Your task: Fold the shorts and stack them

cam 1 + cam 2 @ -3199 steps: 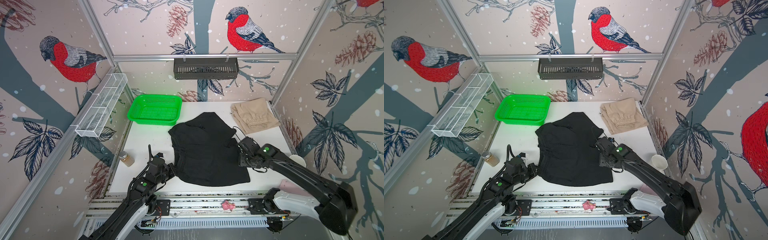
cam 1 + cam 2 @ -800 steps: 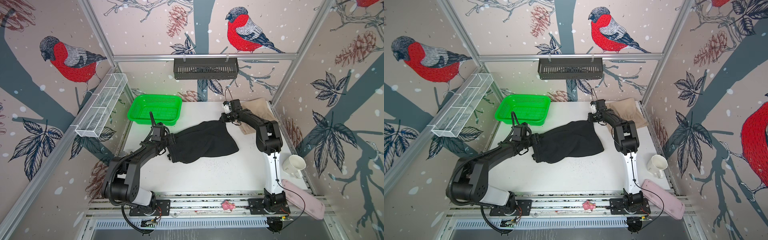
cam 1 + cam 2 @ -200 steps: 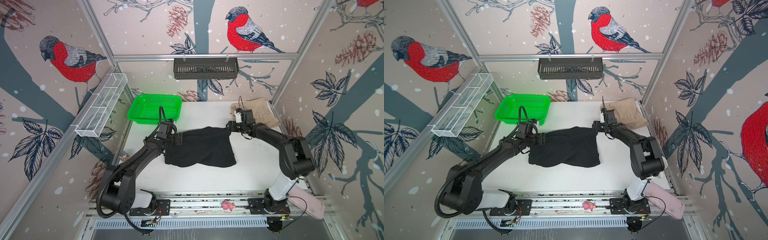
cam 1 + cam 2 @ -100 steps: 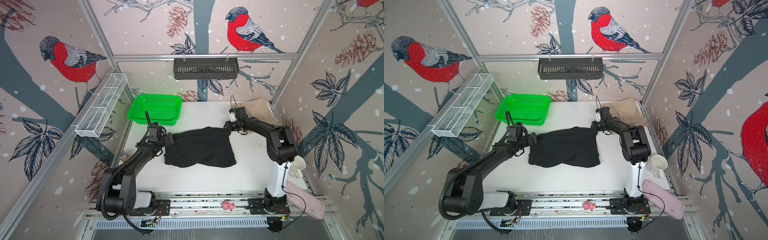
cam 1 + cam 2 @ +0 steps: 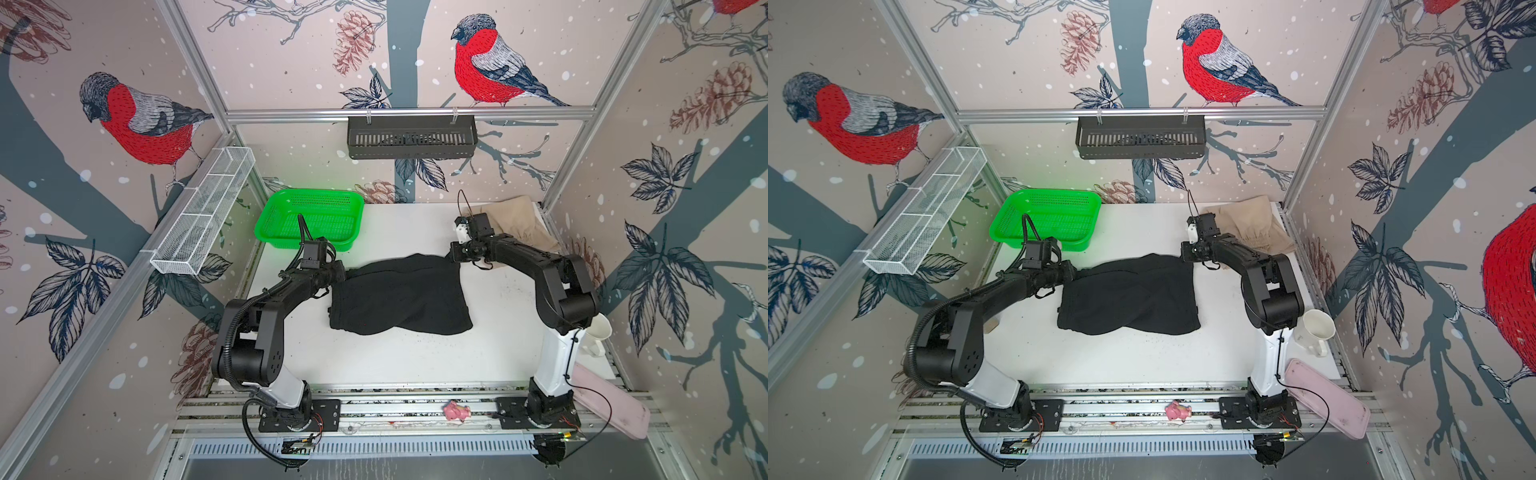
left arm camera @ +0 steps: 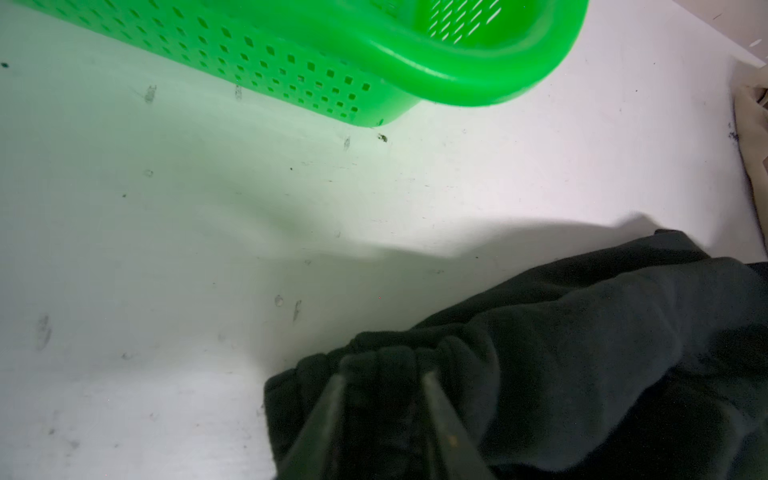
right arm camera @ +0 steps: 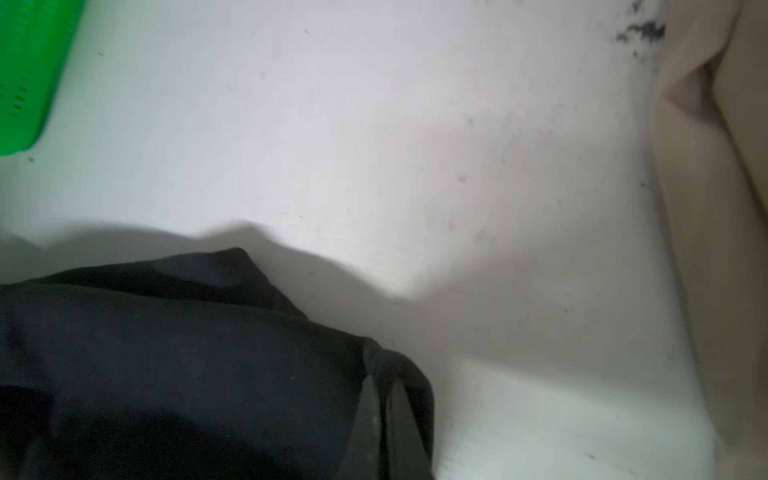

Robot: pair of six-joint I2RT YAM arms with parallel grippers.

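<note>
Black shorts point(image 5: 399, 295): half-folded, flat in middle of bench point(image 5: 415, 357). Pinched now at far right corner by right hand, left hand point(image 5: 344, 274) still closing on far left corner, both spread a second ago. Seems ready for next fold. Tan shorts point(image 5: 517, 226) behind, far right.

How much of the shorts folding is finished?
Done: the black shorts look doubled over mid-table. In hand: the right gripper pinches the far right corner, the left gripper is still closing on the far left corner. Left: stacking; the beige shorts sit apart by the back wall.
</note>
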